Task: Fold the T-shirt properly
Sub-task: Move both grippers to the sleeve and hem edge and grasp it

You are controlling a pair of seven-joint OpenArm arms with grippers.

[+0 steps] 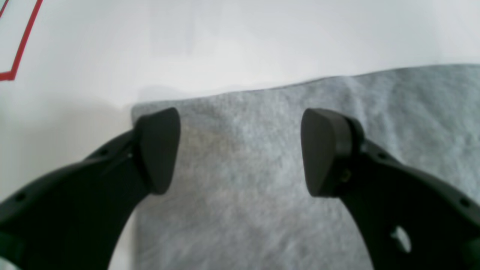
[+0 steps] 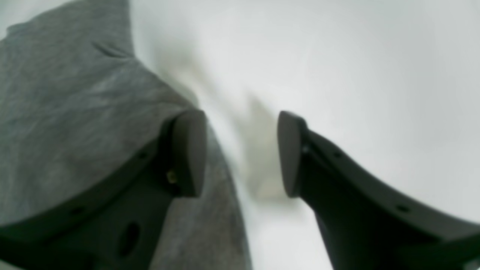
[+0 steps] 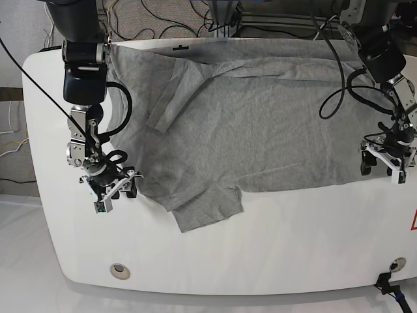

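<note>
Both claws stand spread and empty: the left claw hovers over a corner of the grey T-shirt, one pad at the cloth's edge, while the right claw straddles the shirt's other side edge, one pad over fabric, the other over bare white worktop. The T-shirt lies spread, wrinkled, across the worktop, one sleeve flopped toward the near edge. It looks light, limp and unslippery; pinching the hem corners should lift it cleanly, though it will sag.

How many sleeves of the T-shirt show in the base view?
2. One sleeve sticks out at the near edge, by the right gripper; the other sleeve lies folded over the body, further back.
</note>
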